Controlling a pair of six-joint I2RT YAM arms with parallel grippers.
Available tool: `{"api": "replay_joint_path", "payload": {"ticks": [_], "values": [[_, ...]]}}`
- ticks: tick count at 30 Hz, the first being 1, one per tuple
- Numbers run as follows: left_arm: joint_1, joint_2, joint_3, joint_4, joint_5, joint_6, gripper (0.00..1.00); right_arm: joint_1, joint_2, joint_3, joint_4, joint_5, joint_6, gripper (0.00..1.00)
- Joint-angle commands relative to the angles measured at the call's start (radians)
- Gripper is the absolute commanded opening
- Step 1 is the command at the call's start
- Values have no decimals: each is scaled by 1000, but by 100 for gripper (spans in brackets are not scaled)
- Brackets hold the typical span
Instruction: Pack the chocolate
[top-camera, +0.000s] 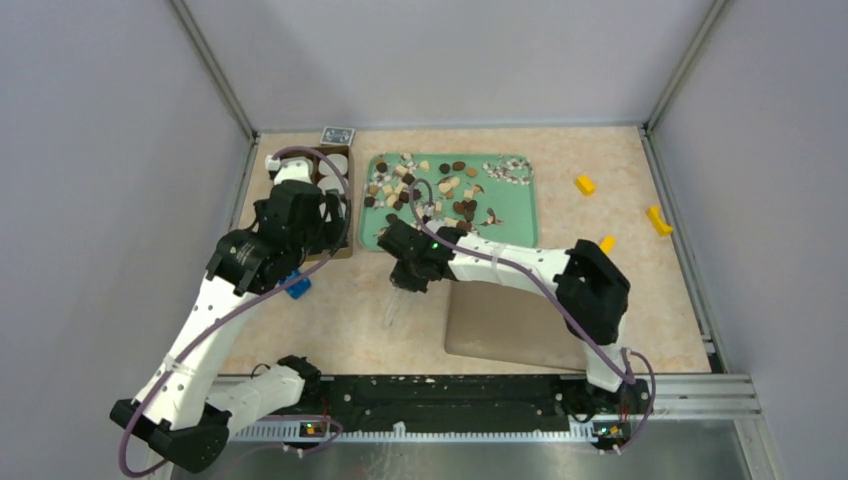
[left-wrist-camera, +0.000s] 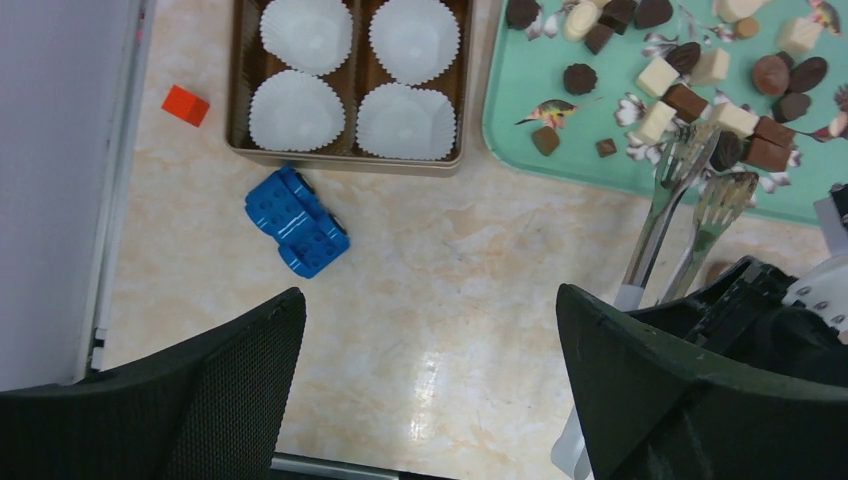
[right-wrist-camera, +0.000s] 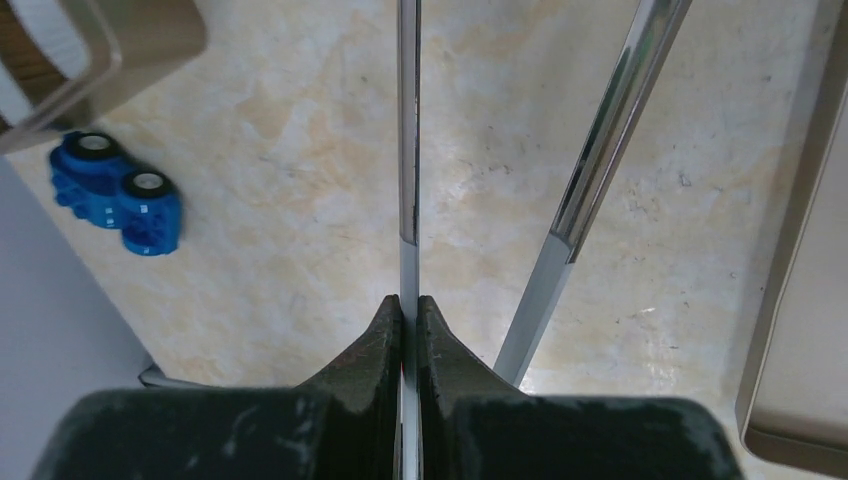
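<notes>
Chocolate (left-wrist-camera: 579, 78) lies scattered over the green tray (left-wrist-camera: 515, 70). The white paper cups (left-wrist-camera: 405, 120) I can see in the brown box (left-wrist-camera: 345, 160) beside it are empty. The tongs (left-wrist-camera: 665, 220) point lengthwise at the tray, tips just over its near edge among the closest pieces, so the right gripper (right-wrist-camera: 410, 320) is the nearer one. It is clenched on one blade only, and the other blade splays free. The left gripper (left-wrist-camera: 430, 390) hangs wide apart, holding nothing. The right wrist view cuts off the tong tips, so I can't tell whether they hold a piece.

A lab test cell: plain grey panels (top-camera: 90, 150) enclose a marbled table (top-camera: 340, 330).
</notes>
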Motion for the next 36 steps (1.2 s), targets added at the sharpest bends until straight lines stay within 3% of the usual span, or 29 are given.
{"api": "replay_joint_path", "payload": {"ticks": [1, 9, 14, 22, 23, 24, 26, 28, 33, 36], "values": [[-2, 0, 51, -59, -81, 21, 99, 33, 48, 26, 0, -27, 111, 0], [-2, -78, -33, -38, -84, 18, 99, 104, 128, 65, -1, -11, 195, 0], [-2, -115, -90, -40, -70, 9, 99, 175, 169, 162, -97, 109, 230, 0], [-2, -179, -139, -36, -30, 11, 99, 181, 226, 168, -71, 102, 263, 0], [-2, -183, -145, -36, -28, 12, 99, 182, 232, 177, -64, 105, 247, 5], [-3, -187, -154, -33, -26, 15, 99, 181, 238, 192, -54, 110, 219, 19], [-3, -193, -164, -24, -16, 21, 99, 182, 246, 230, -59, 119, 165, 58], [-2, -193, -176, -17, -7, 24, 99, 181, 237, 244, -41, 129, 111, 83], [-3, -193, -236, 55, 24, 76, 99, 179, 135, 191, 29, 194, -46, 89], [-2, -203, -268, 110, 54, 96, 99, 179, 4, 100, 28, 310, -126, 90]]}}
